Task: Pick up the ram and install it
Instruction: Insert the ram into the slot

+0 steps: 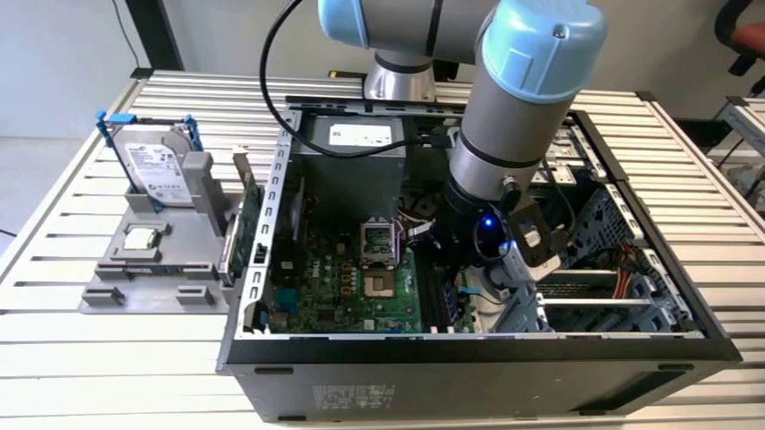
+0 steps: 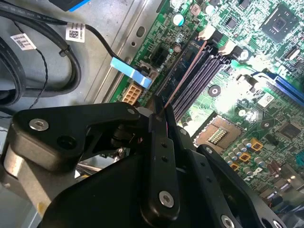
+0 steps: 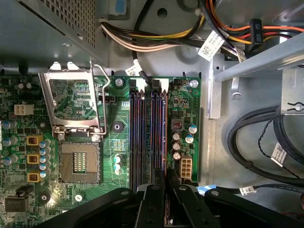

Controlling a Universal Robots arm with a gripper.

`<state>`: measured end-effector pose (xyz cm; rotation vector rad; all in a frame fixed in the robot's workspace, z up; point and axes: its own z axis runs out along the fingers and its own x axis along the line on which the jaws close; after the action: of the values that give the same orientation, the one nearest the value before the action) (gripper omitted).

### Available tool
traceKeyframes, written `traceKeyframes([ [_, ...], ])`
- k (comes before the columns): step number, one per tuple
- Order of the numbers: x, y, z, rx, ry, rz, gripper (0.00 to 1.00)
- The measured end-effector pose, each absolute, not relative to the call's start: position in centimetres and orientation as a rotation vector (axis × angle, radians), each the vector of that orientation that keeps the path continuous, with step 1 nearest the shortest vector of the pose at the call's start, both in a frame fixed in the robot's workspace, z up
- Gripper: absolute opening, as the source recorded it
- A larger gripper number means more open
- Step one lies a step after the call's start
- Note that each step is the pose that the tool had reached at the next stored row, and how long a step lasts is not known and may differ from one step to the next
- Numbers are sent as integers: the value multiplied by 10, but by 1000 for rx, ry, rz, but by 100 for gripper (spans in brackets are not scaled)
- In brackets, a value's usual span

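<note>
My gripper (image 1: 461,285) reaches down inside the open computer case (image 1: 478,345), over the green motherboard (image 1: 347,287). In both wrist views its black fingers (image 2: 159,137) are shut on the ram (image 2: 186,69), a thin dark board seen edge-on. The ram (image 3: 165,137) stands upright along the outermost of the dark memory slots (image 3: 142,133), on the side nearest the white power connector (image 3: 185,166). I cannot tell whether it is seated in the slot. The gripper (image 3: 165,192) holds the ram near its middle.
The CPU socket (image 3: 78,161) with its raised metal frame (image 3: 71,104) lies beside the slots. Black cables (image 3: 256,142) and a drive bracket (image 3: 266,57) crowd the case's other side. Outside, a grey fixture (image 1: 143,269) holds a hard drive (image 1: 156,166) and an expansion card (image 1: 245,233).
</note>
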<state>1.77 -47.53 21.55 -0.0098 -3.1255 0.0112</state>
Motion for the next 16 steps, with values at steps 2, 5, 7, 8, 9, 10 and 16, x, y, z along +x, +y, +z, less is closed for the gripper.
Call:
traceKeyframes([
  [2,18,-475,216,-10,-3126,11,0],
  [5,18,-475,219,-10,-3126,11,0],
  [7,18,-475,224,-11,-3125,12,0],
  [8,18,-475,226,-11,-3125,12,0],
  [9,18,-475,226,-13,-3126,13,0],
  [10,18,-475,226,-16,-3126,13,0],
  [16,18,-474,222,-44,-3128,14,0],
])
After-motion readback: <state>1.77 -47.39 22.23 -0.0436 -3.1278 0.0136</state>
